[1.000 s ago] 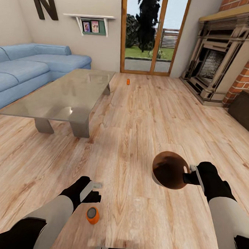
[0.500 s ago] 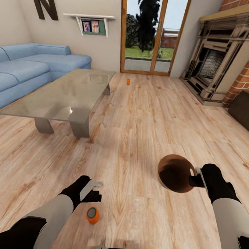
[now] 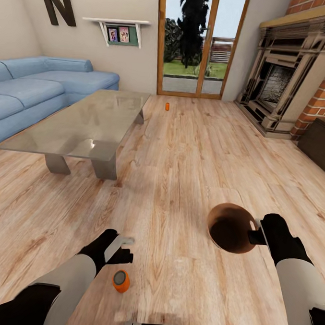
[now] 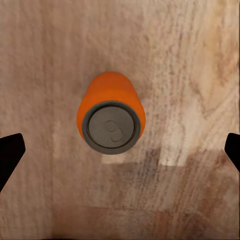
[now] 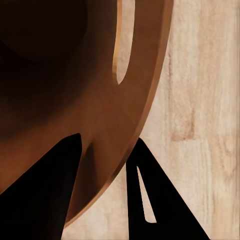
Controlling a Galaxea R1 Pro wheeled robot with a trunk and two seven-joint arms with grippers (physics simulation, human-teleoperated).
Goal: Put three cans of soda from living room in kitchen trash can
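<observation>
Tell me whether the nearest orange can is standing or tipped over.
Standing. The orange can on the floor shows its round grey top straight up to the left wrist camera; the head view agrees.

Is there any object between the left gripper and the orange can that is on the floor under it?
Nothing visible. In the left wrist view the orange can stands upright on bare wood floor, and the open left gripper has both fingertips wide of it, with no object between.

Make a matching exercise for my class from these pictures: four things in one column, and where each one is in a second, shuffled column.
Things:
1. near orange can
2. far orange can
3. trash can
4. blue sofa

Places:
A. gripped at its rim by the right gripper
B. beside the glass table
C. on the floor under the left gripper
D. on the floor near the glass doors

Pairs: 1-C, 2-D, 3-A, 4-B
</observation>
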